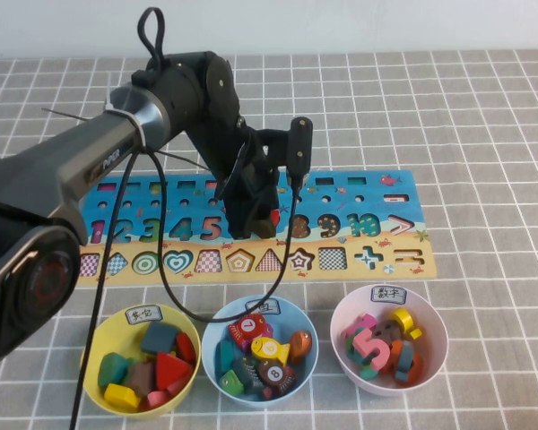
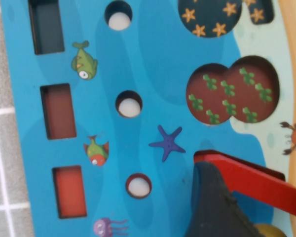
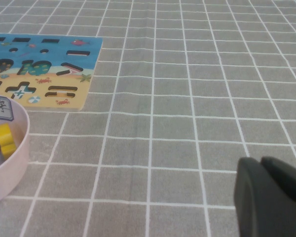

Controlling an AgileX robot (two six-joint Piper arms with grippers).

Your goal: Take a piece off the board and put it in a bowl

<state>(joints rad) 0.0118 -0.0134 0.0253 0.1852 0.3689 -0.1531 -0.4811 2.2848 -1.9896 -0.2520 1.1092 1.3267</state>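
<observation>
A table (image 1: pixel 484 116) covered with a grey cloth of white-lined squares carries three bowls at the near edge. The yellow bowl (image 1: pixel 103 387) sits to the left, holding shape blocks, among them a red triangle (image 1: pixel 169 370), a teal block (image 1: pixel 160 337) and a yellow block (image 1: pixel 122 395). Just beside it on the right, the light blue bowl (image 1: pixel 213 341) holds sea-creature pieces, including a yellow fish (image 1: pixel 271 348) and a red square (image 1: pixel 249 331).
</observation>
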